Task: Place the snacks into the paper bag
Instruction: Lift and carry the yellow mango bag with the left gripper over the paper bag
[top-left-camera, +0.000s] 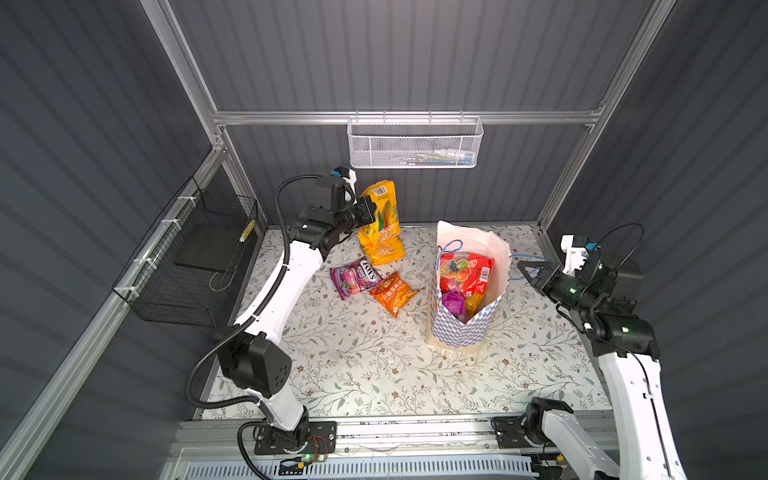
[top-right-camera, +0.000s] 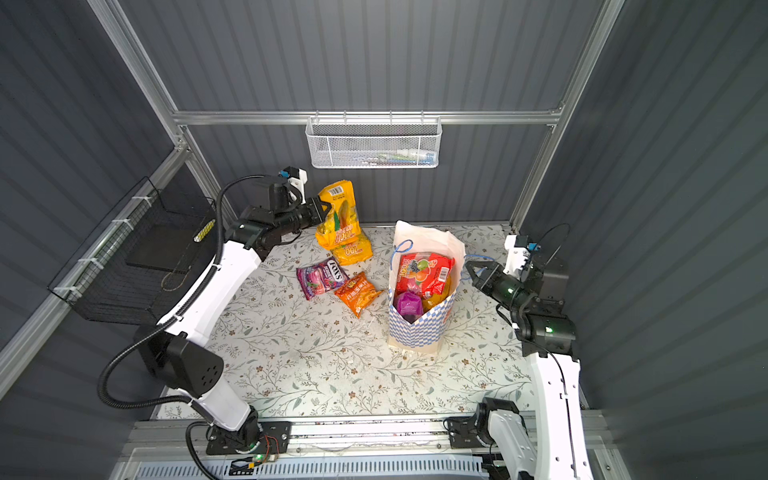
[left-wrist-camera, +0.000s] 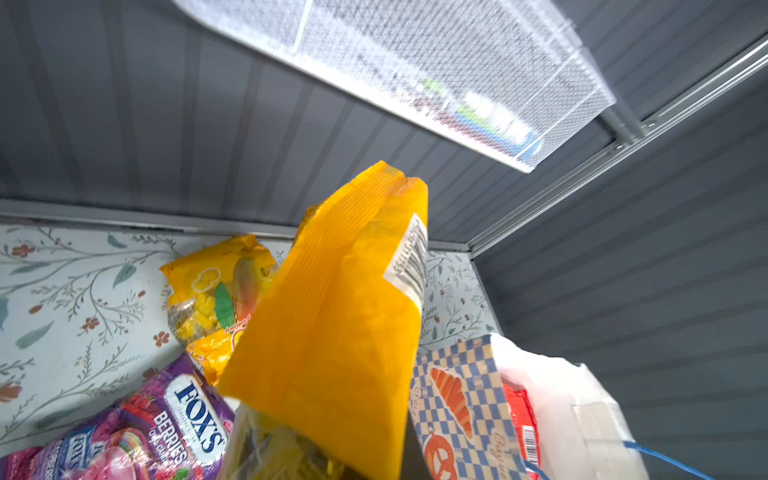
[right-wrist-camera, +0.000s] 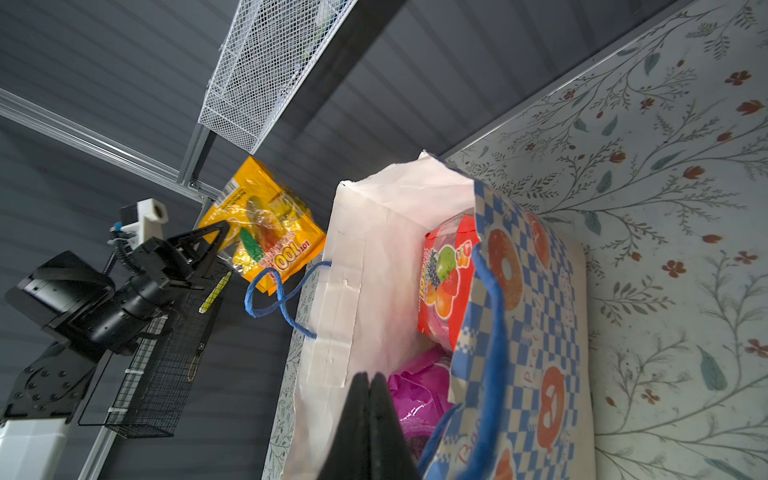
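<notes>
Underfoot, a floral tabletop (top-left-camera: 353, 365) fills the cell, closed in by grey ribbed walls (top-left-camera: 415, 54) on an aluminium frame (top-left-camera: 291, 117). A white mesh basket (top-left-camera: 415, 145) hangs on the back rail, and a black wire basket (top-left-camera: 187, 270) hangs on the side wall behind the left arm.

The left gripper (top-left-camera: 371, 211) has its jaws clamped tight on the side edge of a yellow packet (top-left-camera: 384, 199), which hangs upright and clear of the table. Directly below those jaws a second yellow packet (top-left-camera: 386, 251) lies flat. Nearer the arm's base from there lie a purple packet (top-left-camera: 355, 276) and an orange packet (top-left-camera: 392, 293), touching at a corner.

The paper bag (top-left-camera: 457, 332) stands upright and open between the two grippers, well apart from the left jaws. A red packet (top-left-camera: 467, 272) and a magenta packet (top-left-camera: 453, 301) sit inside it.

The right gripper (right-wrist-camera: 370, 386) has its jaws pressed together, tips just at the bag's near rim. The blue cord handle (right-wrist-camera: 494, 316) loops beside them. Whether they pinch paper or cord I cannot tell.
</notes>
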